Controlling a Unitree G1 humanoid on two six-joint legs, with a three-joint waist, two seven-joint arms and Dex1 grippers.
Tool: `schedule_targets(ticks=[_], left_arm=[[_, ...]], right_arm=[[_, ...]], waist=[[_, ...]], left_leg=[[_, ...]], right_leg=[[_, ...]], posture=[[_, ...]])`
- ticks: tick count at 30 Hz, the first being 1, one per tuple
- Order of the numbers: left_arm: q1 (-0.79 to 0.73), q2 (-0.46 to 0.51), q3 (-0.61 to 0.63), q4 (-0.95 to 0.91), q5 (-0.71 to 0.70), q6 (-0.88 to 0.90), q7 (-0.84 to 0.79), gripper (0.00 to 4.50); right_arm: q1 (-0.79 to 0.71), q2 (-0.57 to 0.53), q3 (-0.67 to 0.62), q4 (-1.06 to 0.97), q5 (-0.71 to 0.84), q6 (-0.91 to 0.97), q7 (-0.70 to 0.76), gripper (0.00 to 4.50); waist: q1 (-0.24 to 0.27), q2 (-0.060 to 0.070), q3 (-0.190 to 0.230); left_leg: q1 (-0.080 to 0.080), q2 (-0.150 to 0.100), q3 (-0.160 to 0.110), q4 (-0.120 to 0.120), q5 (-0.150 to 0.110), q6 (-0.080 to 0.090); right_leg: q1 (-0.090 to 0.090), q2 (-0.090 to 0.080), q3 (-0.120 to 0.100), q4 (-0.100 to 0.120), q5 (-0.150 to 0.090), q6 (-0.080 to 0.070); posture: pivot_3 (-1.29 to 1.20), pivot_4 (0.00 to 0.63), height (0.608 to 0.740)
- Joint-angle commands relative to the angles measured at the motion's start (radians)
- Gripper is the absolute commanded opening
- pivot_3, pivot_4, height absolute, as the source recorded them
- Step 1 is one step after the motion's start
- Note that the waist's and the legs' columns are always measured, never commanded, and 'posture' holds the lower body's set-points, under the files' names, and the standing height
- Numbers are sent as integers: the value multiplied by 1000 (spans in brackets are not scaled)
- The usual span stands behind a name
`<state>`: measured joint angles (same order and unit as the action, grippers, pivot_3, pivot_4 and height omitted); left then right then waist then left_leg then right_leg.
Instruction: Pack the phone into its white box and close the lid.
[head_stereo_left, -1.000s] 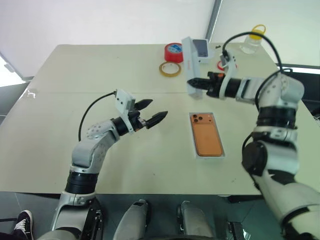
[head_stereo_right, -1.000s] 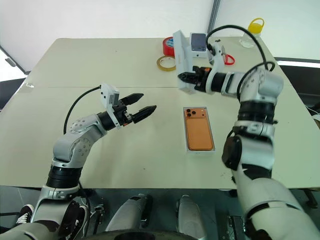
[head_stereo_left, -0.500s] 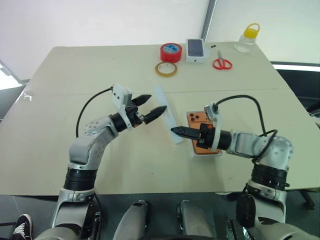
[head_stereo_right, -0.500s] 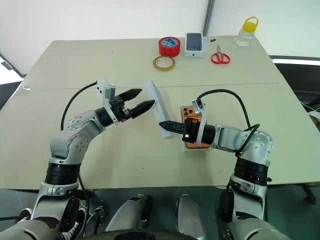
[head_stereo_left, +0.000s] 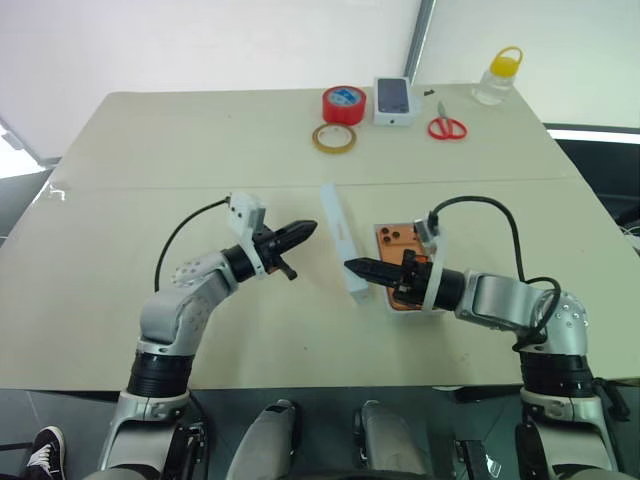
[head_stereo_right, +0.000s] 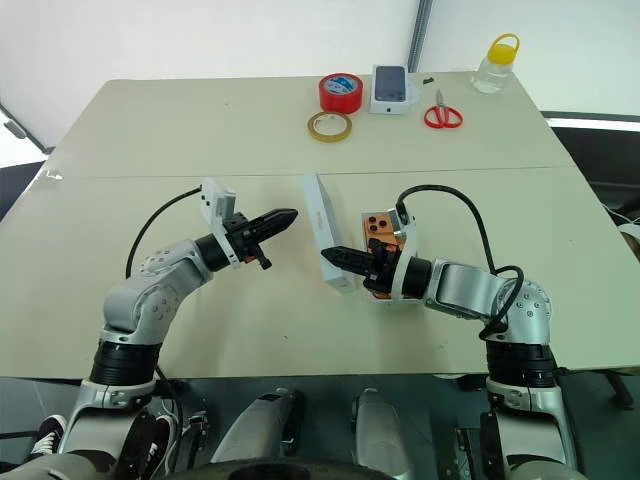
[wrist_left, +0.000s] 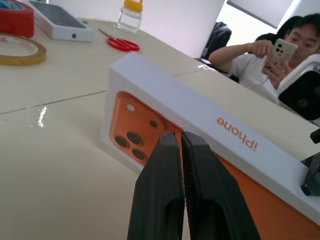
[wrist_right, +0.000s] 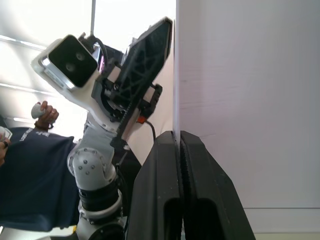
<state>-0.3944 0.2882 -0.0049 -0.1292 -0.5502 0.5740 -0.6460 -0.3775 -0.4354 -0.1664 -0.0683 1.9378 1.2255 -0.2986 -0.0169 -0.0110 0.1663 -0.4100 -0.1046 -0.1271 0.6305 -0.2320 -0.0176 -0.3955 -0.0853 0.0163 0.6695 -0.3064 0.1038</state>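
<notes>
In the right hand (head_stereo_left: 352, 267), the lid (head_stereo_left: 338, 238) on edge

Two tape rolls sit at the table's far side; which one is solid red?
The red tape roll, the thicker one farther back beside the small white carton. The other roll is a thin yellowish ring.

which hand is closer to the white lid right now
Right. The right hand is shut on the near end of the lid, which it holds on edge above the table. The left hand, also shut, points at the lid from its left side with a gap between them.
</notes>
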Motion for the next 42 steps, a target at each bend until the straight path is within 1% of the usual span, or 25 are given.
schedule_targets(ticks=[1,6,10,13,15,17,18,20,23,27,29,30,31,32,35,37,39,42], left_arm=[[-2,-51,-38,-20,22,-35,22,32],[-19,-123,-82,45,57,-68,24,32],[-49,-155,-110,104,99,-106,16,32],[-60,-157,-105,125,106,-118,4,0],[-67,-158,-100,133,102,-117,-4,0],[-78,-165,-105,146,106,-122,-8,0],[-83,-172,-109,153,106,-122,-9,0],[-93,-188,-117,167,112,-127,-9,0],[-105,-210,-127,185,121,-139,-12,0],[-130,-239,-137,222,134,-156,-19,0],[-153,-253,-145,254,143,-171,-28,0],[-162,-260,-148,268,145,-174,-30,0],[-169,-263,-155,282,154,-182,-34,0],[-173,-267,-157,291,158,-187,-38,0],[-176,-273,-154,302,161,-190,-44,0],[-171,-268,-150,296,163,-186,-41,0],[-163,-258,-135,284,159,-178,-34,0],[-164,-242,-99,274,147,-165,-14,0]], right_arm=[[-7,-18,-7,-20,34,-25,-4,0],[-2,-72,1,-14,34,-34,16,0],[15,-102,5,13,34,-46,31,0],[18,-112,-2,38,34,-54,38,924],[16,-143,4,45,34,-60,29,1934],[3,-195,9,39,34,-26,83,2977],[-6,-233,11,23,-22,-2,134,3461],[-28,-303,-8,53,-71,29,236,3461],[-78,-418,-11,75,-294,16,456,3461],[-121,-506,32,86,-560,-75,702,3461],[-143,-507,62,107,-694,-136,744,2952],[-150,-507,90,111,-775,-181,767,2593],[-155,-508,141,109,-905,-274,782,2144],[-159,-504,173,110,-998,-338,795,1660],[-162,-483,229,118,-1176,-459,837,19],[-150,-473,250,119,-1264,-527,870,19],[-145,-453,246,128,-1315,-567,890,19],[-148,-435,258,174,-1473,-700,864,19]], waist=[[2,0,0],[4,0,0],[4,0,0],[3,0,0],[3,0,0],[4,0,0],[5,0,0],[5,-1,0],[6,-1,0],[6,-1,1],[5,-1,1],[5,-1,1],[5,-1,1],[5,-1,1],[5,-1,1],[6,-2,1],[6,-2,1],[6,-2,1]], left_leg=[[0,0,0,0,0,0],[0,0,0,0,-1,1],[0,0,0,0,-1,1],[0,0,0,0,-1,1],[0,0,0,0,-1,1],[0,0,0,0,-1,1],[0,0,0,0,-1,1],[0,0,0,1,-1,1],[0,0,0,1,-1,2],[0,0,1,1,-2,3],[0,1,1,1,-1,3],[0,1,1,1,-1,3],[0,1,1,1,-1,3],[0,1,1,1,-1,2],[0,1,1,1,-1,2],[-1,1,1,1,-1,2],[-1,1,1,1,-1,1],[0,1,1,1,-1,1]], right_leg=[[0,0,0,0,0,0],[1,0,0,-2,0,0],[2,0,-1,-2,0,0],[2,0,-1,-2,0,0],[2,0,-1,-2,0,0],[2,0,-1,-2,0,0],[2,0,-1,-2,0,0],[2,0,-1,-3,0,0],[3,1,-1,-3,0,1],[3,3,-1,-4,0,1],[3,3,-1,-4,0,1],[3,2,-1,-4,0,1],[3,2,-1,-4,1,1],[3,2,-1,-4,1,1],[2,2,-1,-4,1,2],[1,2,-1,-4,1,2],[1,2,0,-4,1,2],[1,2,0,-4,1,2]], posture=[[0,150,740],[0,150,740],[0,150,740],[0,150,740],[0,150,740],[0,150,740],[0,150,740],[0,150,740],[0,150,740],[0,150,740],[0,150,740],[0,150,740],[0,150,740],[0,150,740],[0,150,740],[0,150,740],[0,150,740],[0,150,740]])
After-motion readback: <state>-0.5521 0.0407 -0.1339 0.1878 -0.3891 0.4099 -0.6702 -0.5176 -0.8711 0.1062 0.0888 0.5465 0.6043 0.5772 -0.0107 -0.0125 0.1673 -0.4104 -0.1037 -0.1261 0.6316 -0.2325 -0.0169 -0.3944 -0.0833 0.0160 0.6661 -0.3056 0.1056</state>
